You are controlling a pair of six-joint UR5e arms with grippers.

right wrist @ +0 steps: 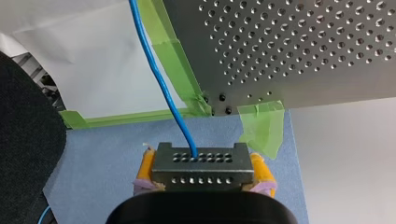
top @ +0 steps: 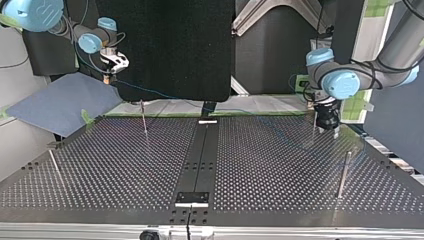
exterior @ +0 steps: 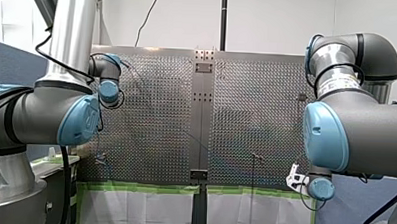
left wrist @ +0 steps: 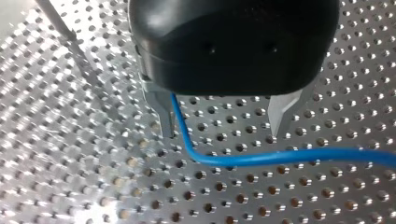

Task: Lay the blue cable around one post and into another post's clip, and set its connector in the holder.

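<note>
Now | early routing | thin blue cable [left wrist: 280, 157] lay loose between spread fingers of my left end effector [left wrist: 223, 119] over perforated metal table [left wrist: 70, 177] | my right end effector [right wrist: 201, 162] clenched dark holed connector block [right wrist: 201, 175] off-table | next, likely: pinch cable, wrap post.

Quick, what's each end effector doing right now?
Left end effector: open, blue cable passing loose through the gap.
Right end effector: closed on the connector.
</note>
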